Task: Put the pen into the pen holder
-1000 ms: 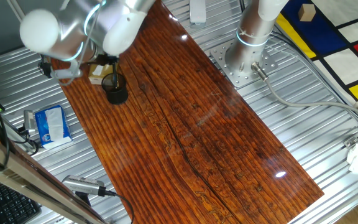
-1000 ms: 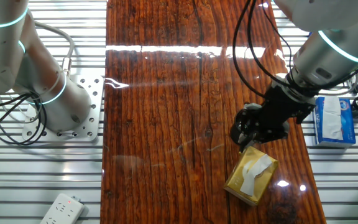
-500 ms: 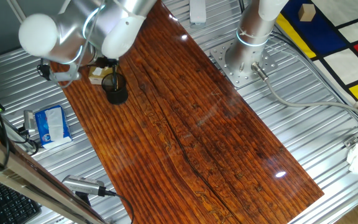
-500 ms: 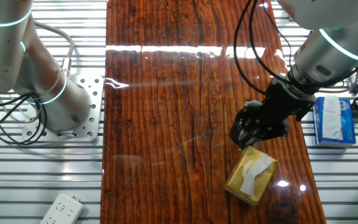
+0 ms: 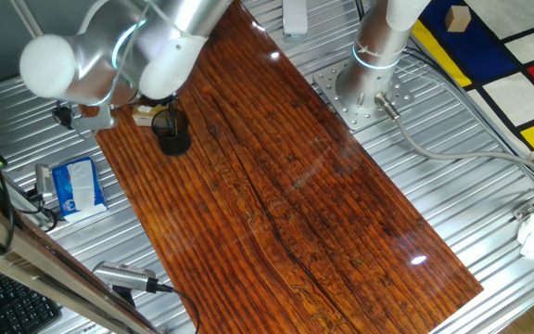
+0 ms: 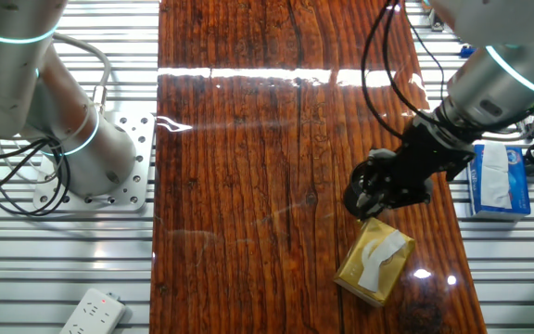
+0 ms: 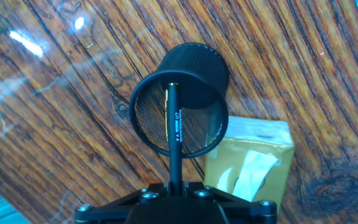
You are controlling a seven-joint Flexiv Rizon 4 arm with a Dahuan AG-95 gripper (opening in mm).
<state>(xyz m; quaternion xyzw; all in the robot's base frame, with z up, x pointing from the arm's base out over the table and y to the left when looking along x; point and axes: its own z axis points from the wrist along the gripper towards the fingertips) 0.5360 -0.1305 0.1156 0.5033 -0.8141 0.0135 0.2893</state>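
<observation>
The pen holder [image 7: 194,62] is a dark mesh cup lying tilted toward the camera in the hand view, its round mouth facing me. The pen [image 7: 174,124], thin and black with white print, runs from between my fingers into that mouth, its glinting tip inside the rim. My gripper [image 7: 174,185] is shut on the pen's upper end. In one fixed view the pen holder [image 5: 172,137] stands near the wooden board's far left, the gripper [image 5: 160,97] right above it. In the other fixed view the gripper [image 6: 392,181] covers part of the pen holder [image 6: 360,195].
A yellowish-tan box [image 6: 374,263] with a white label sits beside the cup, also in the hand view as the box [image 7: 247,165]. A blue tissue pack [image 5: 77,186] lies off the board. The arm's base [image 5: 364,88] stands at the far side, a power strip [image 6: 91,311] beyond the board.
The arm's upper links have shifted slightly sideways and the wrist has moved a little. The gripper stays over the cup with the pen; cup and box have not moved.
</observation>
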